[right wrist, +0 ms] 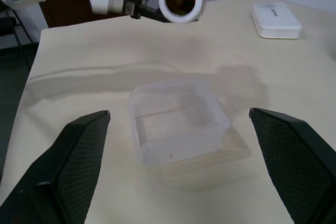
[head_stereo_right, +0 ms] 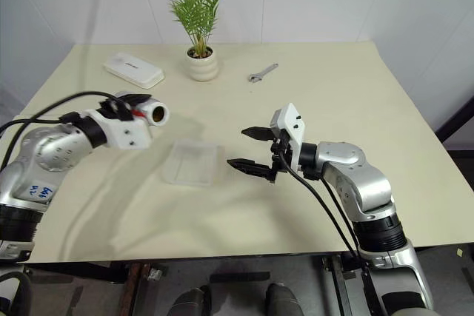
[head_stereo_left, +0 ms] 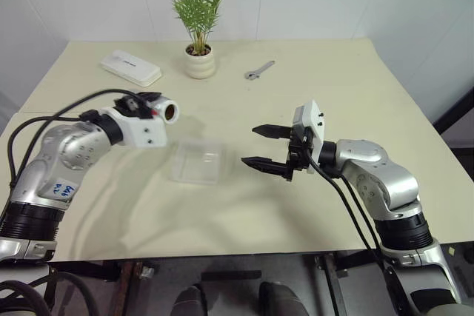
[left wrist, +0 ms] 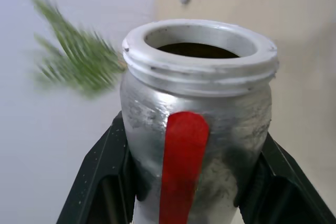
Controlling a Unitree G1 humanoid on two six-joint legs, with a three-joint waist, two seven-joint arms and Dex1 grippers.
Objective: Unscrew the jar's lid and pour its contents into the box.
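jar (left wrist: pixel 197 129): I see scuffed silvery metal, smooth red stripe, white plastic-looking threaded rim
box (right wrist: pixel 178 124): clear, slightly cloudy plastic, beside the jar
table (head_stereo_left: pixel 355 109): matt cream surface
wrench (head_stereo_left: pixel 259 70): bare metal, beyond the box

Silver jar (left wrist: pixel 197 119), red stripe; clear box (head_stereo_left: pixel 198 160); cream table (head_stereo_left: pixel 333 109); black claws.

Around the box (head_stereo_left: pixel 197 161): bare table (head_stereo_left: pixel 355 101) on every side, easy reach.
Above the box: the jar (head_stereo_left: pixel 166 111) hangs up-left of it, right gripper (head_stereo_left: pixel 265 147) sits off to the other side.
Far edge: plant pot (head_stereo_left: pixel 200 61), white case (head_stereo_left: pixel 131 67), wrench (head_stereo_left: pixel 259 70), all well away.
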